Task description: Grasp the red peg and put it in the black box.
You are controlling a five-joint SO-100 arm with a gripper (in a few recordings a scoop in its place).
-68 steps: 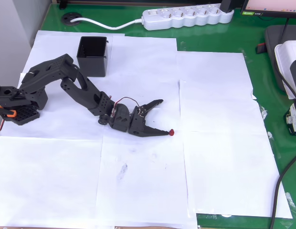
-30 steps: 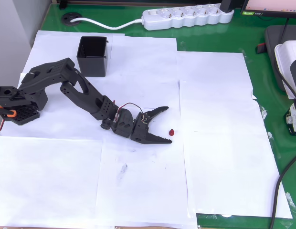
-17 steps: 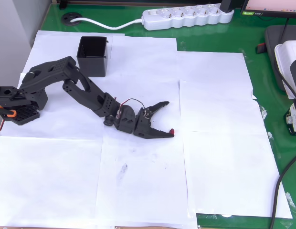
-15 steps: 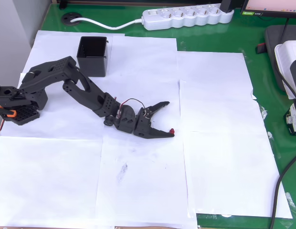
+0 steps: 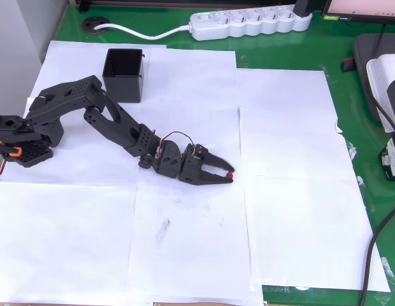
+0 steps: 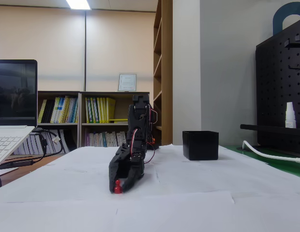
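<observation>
The red peg (image 5: 230,173) is seen pinched at the very tips of the gripper (image 5: 227,176), whose jaws are drawn together around it low over the white paper (image 5: 299,191). In the overhead view, the black box (image 5: 123,74) stands well apart, up and to the left, beyond the arm's elbow; the peg must be carried back that way.

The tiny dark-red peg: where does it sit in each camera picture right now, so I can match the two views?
Overhead view: the tiny dark-red peg sits just right of centre on the white paper, between the tips of the black two-finger gripper.
Fixed view: the peg is low and left of centre, at the tips of the gripper.
Shared landmark: the small square black plastic box, upper left overhead, right of the arm in the fixed view.
</observation>
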